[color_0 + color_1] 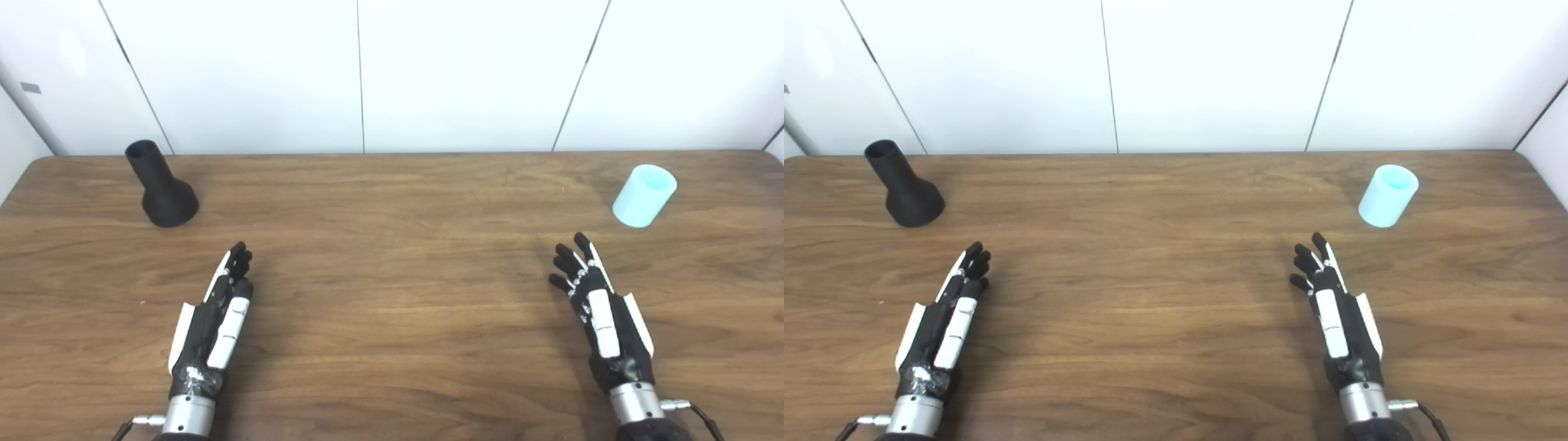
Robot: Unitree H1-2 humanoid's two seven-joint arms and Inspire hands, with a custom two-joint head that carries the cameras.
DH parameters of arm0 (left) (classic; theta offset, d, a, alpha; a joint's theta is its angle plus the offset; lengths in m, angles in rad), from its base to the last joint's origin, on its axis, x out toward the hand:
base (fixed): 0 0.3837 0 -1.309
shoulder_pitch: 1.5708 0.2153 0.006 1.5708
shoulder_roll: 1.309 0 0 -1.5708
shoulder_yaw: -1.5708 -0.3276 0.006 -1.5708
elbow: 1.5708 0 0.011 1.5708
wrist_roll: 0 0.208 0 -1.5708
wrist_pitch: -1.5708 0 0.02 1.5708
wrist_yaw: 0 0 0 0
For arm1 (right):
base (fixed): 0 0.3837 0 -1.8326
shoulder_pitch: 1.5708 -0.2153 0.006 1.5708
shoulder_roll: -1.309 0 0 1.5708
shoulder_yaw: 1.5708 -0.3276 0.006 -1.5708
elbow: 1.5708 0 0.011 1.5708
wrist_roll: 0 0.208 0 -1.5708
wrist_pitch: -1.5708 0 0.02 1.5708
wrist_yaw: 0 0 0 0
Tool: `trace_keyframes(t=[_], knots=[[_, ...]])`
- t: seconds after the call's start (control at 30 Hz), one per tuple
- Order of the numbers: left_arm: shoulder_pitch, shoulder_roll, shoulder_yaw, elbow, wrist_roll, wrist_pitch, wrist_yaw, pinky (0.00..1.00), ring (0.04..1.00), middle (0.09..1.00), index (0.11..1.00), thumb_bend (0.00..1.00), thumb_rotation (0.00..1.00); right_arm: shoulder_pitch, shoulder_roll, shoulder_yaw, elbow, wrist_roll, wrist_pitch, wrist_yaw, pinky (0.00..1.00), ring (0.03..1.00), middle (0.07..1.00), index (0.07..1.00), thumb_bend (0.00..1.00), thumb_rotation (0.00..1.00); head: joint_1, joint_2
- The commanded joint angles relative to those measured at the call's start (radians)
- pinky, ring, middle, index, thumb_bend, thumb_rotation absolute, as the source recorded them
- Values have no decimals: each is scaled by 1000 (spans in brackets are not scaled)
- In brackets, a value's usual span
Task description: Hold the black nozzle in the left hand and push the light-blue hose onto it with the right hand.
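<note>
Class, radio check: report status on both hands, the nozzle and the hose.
Left hand open, right hand open. Black nozzle upright far left, light-blue hose far right, both untouched. Nothing between.

The long brown wood-grain table (392,245) has a smooth, faintly sheened top. The flared black nozzle (160,187) looks matt, slightly grainy plastic. The short light-blue hose cylinder (644,195) looks smooth and softly matt. White wall panels (465,73) behind look smooth.

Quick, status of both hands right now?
Left hand: open, holding nothing, short of the black nozzle.
Right hand: open, holding nothing, short of the light-blue hose.
</note>
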Motion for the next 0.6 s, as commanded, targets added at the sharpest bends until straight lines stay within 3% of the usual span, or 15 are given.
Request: trace_keyframes(t=[0.0,0.57], knots=[[13,15,-2,-5,-1,19,4,978,976,956,975,544,786,5,-1,6,8,-2,-2,0,851,917,917,983,495,1000,0,0],[17,16,-4,-14,5,25,4,976,977,959,973,545,789,10,-3,7,0,5,4,2,855,918,921,981,494,1000,22,-3]])
